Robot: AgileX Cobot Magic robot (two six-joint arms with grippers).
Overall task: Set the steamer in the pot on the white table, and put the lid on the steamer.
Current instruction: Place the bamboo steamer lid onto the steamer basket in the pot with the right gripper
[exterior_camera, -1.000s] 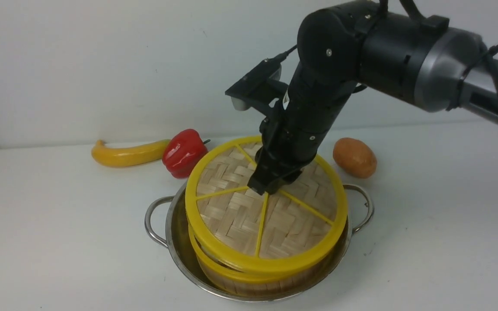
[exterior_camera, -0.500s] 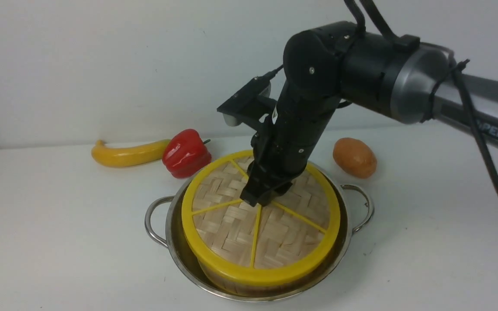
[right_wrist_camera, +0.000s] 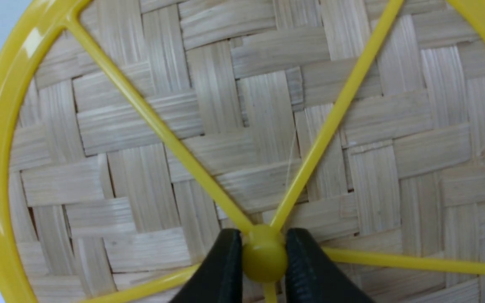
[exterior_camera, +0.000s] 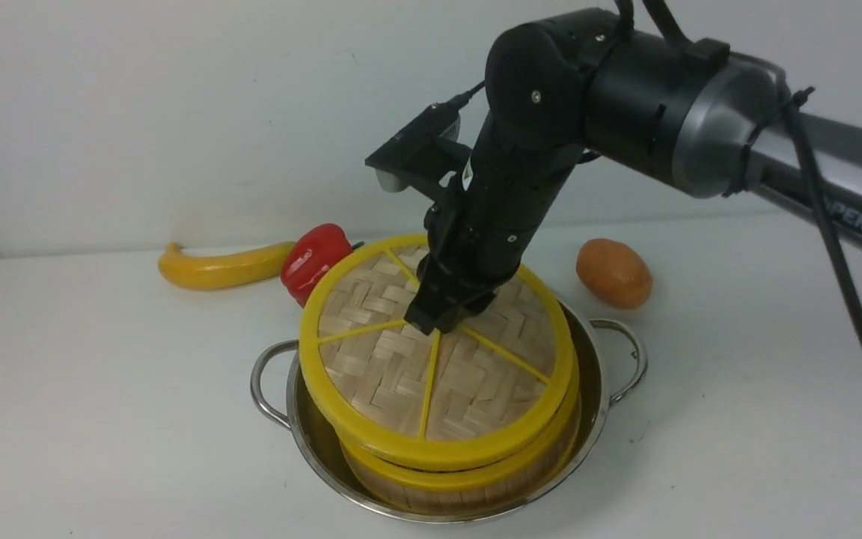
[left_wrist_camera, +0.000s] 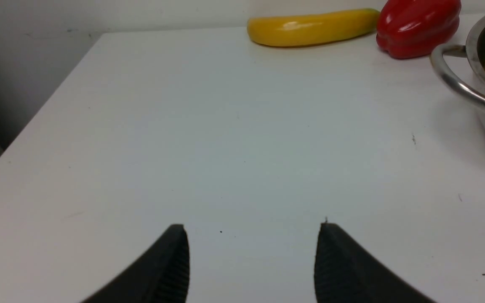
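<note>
The steamer stands inside the steel pot on the white table. Only its yellow rim and bamboo wall show; its contents are hidden. The woven lid with yellow spokes hangs tilted just above the steamer, shifted left, its left edge higher. My right gripper is shut on the lid's yellow centre knob; the lid fills the right wrist view. My left gripper is open and empty over bare table, left of the pot's handle. It does not show in the front view.
A yellow banana and a red pepper lie behind the pot at left, the pepper partly hidden by the lid. An orange potato lies behind at right. The table's left edge shows in the left wrist view.
My right gripper first lowered the lid onto the steamer. It has now lifted it again, tilted and shifted a little to the left.
</note>
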